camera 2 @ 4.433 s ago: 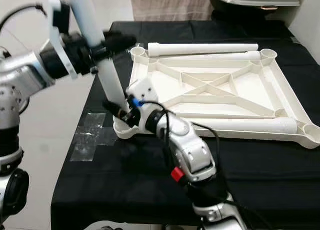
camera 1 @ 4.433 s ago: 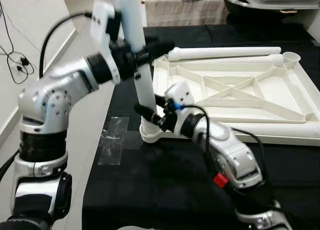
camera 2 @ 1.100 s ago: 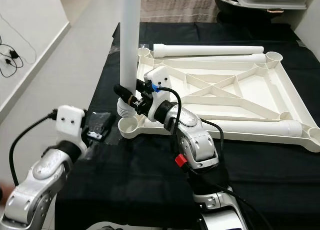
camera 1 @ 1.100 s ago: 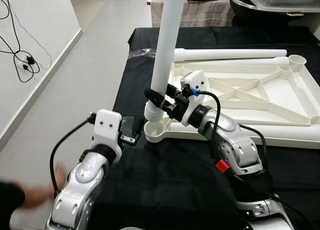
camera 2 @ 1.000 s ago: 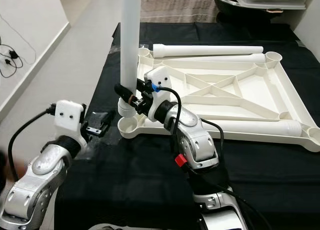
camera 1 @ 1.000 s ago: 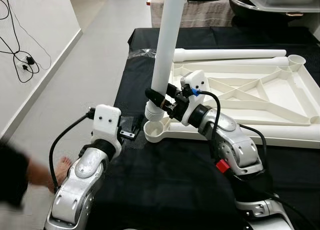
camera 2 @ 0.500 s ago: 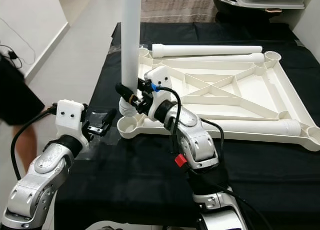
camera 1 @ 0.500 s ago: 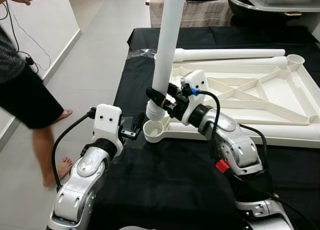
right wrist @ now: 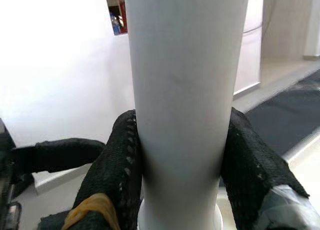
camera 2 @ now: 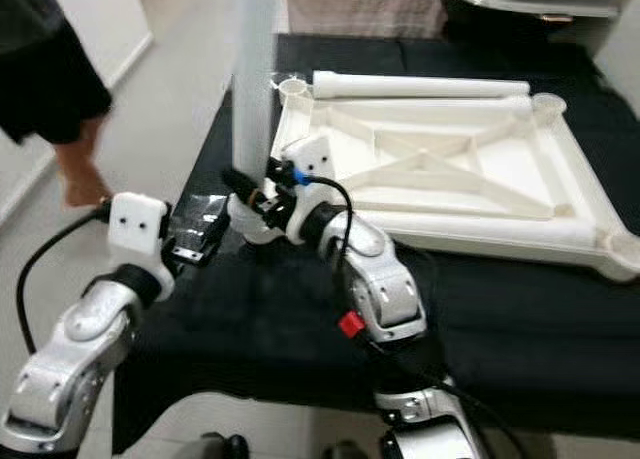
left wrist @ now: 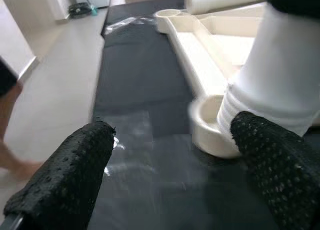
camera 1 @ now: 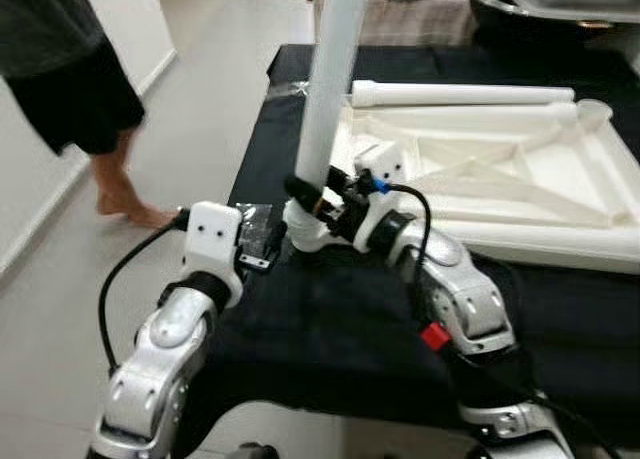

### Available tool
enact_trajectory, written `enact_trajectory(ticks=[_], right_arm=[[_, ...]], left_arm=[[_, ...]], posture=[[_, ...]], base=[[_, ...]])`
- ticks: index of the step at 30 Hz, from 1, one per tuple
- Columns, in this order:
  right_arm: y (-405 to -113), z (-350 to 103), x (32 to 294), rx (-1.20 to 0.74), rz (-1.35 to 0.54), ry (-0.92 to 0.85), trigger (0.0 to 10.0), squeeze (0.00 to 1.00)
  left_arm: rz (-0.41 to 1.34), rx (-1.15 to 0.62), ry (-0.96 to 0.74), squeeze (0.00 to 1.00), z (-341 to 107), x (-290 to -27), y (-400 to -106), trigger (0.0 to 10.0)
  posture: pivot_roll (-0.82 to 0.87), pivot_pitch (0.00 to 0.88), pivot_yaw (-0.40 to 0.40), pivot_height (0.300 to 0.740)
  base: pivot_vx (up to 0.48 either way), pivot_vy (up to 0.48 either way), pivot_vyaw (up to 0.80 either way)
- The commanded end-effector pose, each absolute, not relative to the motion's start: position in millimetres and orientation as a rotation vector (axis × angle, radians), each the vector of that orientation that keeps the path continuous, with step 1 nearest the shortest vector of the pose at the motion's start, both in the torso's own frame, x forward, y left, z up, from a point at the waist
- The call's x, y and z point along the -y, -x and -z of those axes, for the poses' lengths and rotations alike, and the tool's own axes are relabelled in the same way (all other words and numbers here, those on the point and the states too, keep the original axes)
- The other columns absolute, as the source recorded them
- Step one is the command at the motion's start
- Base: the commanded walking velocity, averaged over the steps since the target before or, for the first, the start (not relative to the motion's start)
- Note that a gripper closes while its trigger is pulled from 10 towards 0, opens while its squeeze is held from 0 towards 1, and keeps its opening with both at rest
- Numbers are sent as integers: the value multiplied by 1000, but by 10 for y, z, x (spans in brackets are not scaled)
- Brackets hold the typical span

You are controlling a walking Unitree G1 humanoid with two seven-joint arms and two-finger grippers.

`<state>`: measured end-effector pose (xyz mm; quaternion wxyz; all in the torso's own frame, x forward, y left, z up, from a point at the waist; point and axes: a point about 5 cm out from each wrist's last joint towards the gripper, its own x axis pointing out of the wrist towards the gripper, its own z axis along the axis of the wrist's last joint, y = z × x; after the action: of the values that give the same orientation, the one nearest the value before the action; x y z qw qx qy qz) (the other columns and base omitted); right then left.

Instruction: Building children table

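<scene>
Table leg [camera 1: 328,89] — a white tube — stands upright with its ribbed lower end at the corner socket [left wrist: 212,132] of the upturned white tabletop [camera 2: 430,169], nearest the robot on its left side. The right gripper [camera 1: 312,201] is clamped on the leg low down, just above the ribbing; in the right wrist view its two black fingers [right wrist: 252,175] press against opposite sides of the tube. The left gripper [left wrist: 175,185] hovers just short of the same corner, a little to the robot's left of the right gripper, with its fingers spread wide apart and holding nothing — one finger [left wrist: 272,155] lies close beside the leg's ribbed end, the other over a patch of clear tape [left wrist: 132,150] stuck to the black cloth [camera 1: 330,349] that covers the work surface. Beyond the right gripper the tabletop lies underside up, its cross ribs showing. Three more legs rest on it: one [camera 2: 470,234] along the near edge, two side by side along the far edge. Off to the robot's left, well beyond the left gripper, a person [camera 1: 85,99] in dark shorts stands barefoot on the pale floor [camera 1: 60,309].
</scene>
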<state>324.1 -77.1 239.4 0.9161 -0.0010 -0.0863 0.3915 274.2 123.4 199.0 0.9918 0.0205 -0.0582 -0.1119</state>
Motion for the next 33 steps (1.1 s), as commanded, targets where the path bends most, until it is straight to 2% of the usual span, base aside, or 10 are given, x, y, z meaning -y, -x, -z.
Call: enact_trajectory(ticks=[1,8,24,31,33], right_arm=[[-3218,-2411,767,187,-806,1,10000,0],[-3221,-2414,760,189,-798,2,10000,0],[-3250,-2405,775,192,-768,7,10000,0],[-3236,-2432,790,216,-775,39,10000,0],[-3248,-2467,800,225,-765,38,10000,0]], left_arm=[[230,91,-42,0,-1942,-1231,-2743,10000],[231,99,23,0,-1961,-1249,-2766,10000],[178,115,-5,0,-1917,-1310,-2789,10000],[232,115,49,0,-1924,-1297,-2760,10000],[242,116,78,0,-1936,-1281,-2760,10000]], posture=[[38,187,7,740],[33,188,9,740],[34,191,13,740],[30,193,16,740],[27,199,15,740]], base=[[0,0,0],[0,0,0],[0,0,0],[236,0,795],[328,0,0]])
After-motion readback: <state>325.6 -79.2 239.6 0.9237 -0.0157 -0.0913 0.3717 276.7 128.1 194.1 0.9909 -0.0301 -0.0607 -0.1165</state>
